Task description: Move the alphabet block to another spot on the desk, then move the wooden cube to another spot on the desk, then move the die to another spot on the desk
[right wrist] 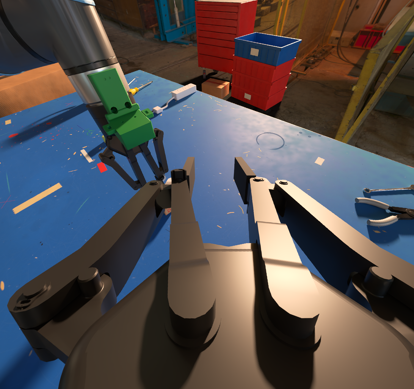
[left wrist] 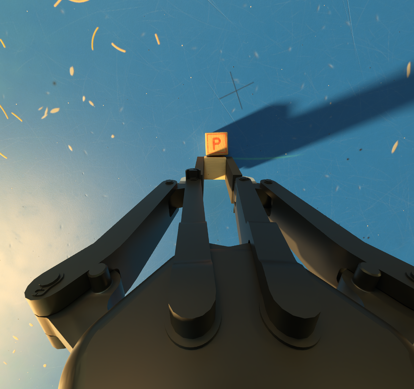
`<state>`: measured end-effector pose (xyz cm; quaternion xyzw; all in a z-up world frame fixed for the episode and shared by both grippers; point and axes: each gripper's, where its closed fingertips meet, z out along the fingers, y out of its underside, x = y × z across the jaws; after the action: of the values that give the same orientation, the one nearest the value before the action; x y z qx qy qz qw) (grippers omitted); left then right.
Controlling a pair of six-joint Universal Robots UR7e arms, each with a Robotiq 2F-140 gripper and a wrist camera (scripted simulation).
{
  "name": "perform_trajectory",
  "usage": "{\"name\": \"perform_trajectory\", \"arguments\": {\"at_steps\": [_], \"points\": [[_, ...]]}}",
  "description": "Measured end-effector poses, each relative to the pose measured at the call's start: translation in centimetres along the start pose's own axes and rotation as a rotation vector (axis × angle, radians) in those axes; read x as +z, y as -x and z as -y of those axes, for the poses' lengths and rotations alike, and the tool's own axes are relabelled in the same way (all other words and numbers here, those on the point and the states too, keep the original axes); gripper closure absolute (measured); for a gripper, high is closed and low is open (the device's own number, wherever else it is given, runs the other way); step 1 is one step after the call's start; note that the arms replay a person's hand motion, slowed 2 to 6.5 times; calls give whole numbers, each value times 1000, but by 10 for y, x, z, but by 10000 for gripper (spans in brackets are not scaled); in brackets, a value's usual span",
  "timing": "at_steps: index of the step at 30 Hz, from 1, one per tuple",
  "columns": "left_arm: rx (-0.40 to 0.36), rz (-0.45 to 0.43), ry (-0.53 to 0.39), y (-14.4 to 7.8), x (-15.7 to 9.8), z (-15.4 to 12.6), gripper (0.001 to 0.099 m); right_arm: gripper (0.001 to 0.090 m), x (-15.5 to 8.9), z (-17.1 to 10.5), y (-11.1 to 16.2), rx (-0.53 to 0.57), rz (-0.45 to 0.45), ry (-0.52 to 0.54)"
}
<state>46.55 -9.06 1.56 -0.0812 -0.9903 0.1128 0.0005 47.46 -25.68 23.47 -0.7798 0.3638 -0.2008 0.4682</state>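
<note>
Currently, left wrist view: the left gripper (left wrist: 214, 168) pinches the plain wooden cube (left wrist: 214, 168) between its pads, one face per pad, squarely centred. The alphabet block (left wrist: 216, 143) sits directly beyond the fingertips, just past the cube and touching or nearly touching it; I can't tell which. Its printed face points back at the camera. Neither is elongated, so no long axis matters. Judgement: the wooden cube step is in hand, and the clearance ahead to the alphabet block decides the next move. Pushing forward would shove it, so retreat or go sideways. No desk edge shows here, only scratched blue desk (left wrist: 112, 154) with pale shavings and an arm's shadow.

Right wrist view: the right gripper (right wrist: 214, 176) is spread wide, holding nothing, above open desk. The left gripper is just beyond the right one's left finger, tips down at the surface, so the left arm is nearer the work. A scrap of a light block shows behind that finger. The die isn't identifiable.

Pliers (right wrist: 385, 212) and a wrench (right wrist: 387, 189) lie toward the right edge; a power strip (right wrist: 183, 91) and a screwdriver (right wrist: 137, 89) sit near the far edge. Beyond: stacked crates (right wrist: 259, 80), a red drawer cabinet (right wrist: 219, 35), workshop floor.
</note>
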Motion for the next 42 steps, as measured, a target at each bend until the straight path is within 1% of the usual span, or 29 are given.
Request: {"name": "perform_trajectory", "arguments": {"at_steps": [29,42], "points": [[18,-1,8,0,1,1,750,432,2,-4,-2,6,-2,16],[9,0,18,1,2,1,750,431,4,-7,-4,23,-6,29]]}}
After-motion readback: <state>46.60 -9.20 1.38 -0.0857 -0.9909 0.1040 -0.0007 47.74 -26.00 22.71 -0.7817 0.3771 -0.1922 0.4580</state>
